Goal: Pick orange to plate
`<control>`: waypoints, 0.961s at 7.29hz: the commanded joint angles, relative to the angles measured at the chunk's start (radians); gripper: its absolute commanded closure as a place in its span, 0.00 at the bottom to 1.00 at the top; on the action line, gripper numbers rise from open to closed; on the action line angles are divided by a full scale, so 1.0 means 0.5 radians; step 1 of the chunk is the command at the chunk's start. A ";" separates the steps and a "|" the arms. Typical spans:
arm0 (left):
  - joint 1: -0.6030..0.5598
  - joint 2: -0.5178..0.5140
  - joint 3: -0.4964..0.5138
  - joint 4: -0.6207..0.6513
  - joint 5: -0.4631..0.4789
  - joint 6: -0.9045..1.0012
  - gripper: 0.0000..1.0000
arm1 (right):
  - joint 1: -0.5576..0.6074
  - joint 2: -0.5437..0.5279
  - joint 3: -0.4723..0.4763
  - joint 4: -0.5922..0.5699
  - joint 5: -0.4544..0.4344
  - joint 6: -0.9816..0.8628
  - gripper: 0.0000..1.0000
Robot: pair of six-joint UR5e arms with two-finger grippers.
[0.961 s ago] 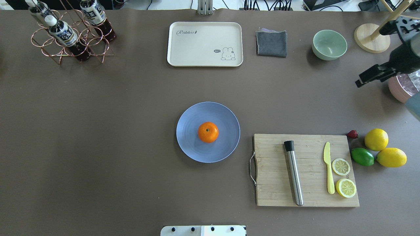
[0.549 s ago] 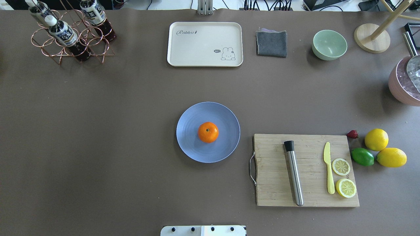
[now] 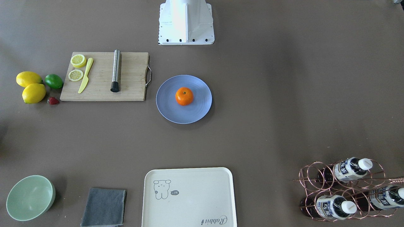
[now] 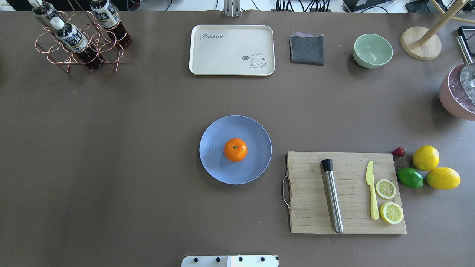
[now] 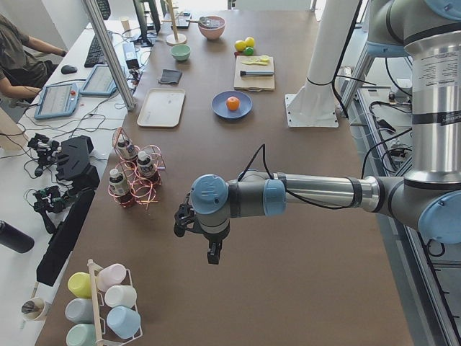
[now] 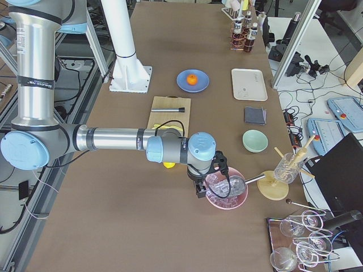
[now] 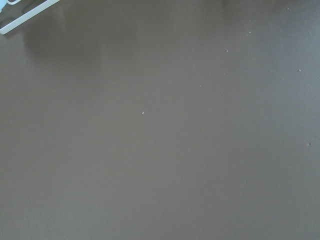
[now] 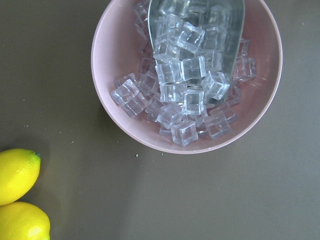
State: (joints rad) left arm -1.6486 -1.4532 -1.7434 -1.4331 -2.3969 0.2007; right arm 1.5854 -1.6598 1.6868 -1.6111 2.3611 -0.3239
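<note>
Orange [image 4: 235, 150]: sat at the centre of the plate [image 4: 219, 167], stem dimple up, nothing touching it. Plate: mid-tabletop [image 4: 111, 148], just beside the handled end of the board [image 4: 308, 218]. Board: carried a steel rod [image 4: 332, 196], a yellow knife [image 4: 371, 194] and two lemon slices [image 4: 385, 188]. Beyond its far end: two lemons [image 4: 425, 158], a lime [image 4: 410, 177] and a strawberry [image 4: 399, 151]. Along the far edge: bottle rack [image 4: 74, 40], tray [image 4: 231, 49], cloth [image 4: 307, 49], green bowl [image 4: 372, 50]. Left hand [image 5: 214, 256]: hung over bare tabletop, well apart from the plate; cannot tell how wide it stood. Right hand [image 6: 199, 191]: above the pink bowl [image 8: 115, 120] of ice [image 8: 185, 85]; width likewise cannot be told.
</note>
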 commanded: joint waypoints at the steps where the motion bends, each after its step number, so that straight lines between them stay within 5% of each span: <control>1: -0.001 0.001 -0.008 -0.005 0.005 0.004 0.03 | 0.008 0.000 0.001 -0.011 -0.047 -0.009 0.00; 7: -0.004 0.041 -0.011 -0.100 0.023 -0.288 0.03 | 0.008 -0.009 0.004 -0.008 -0.090 -0.012 0.00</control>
State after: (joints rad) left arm -1.6505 -1.4409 -1.7510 -1.4509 -2.3910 0.0830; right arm 1.5880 -1.6633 1.6889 -1.6153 2.3167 -0.3298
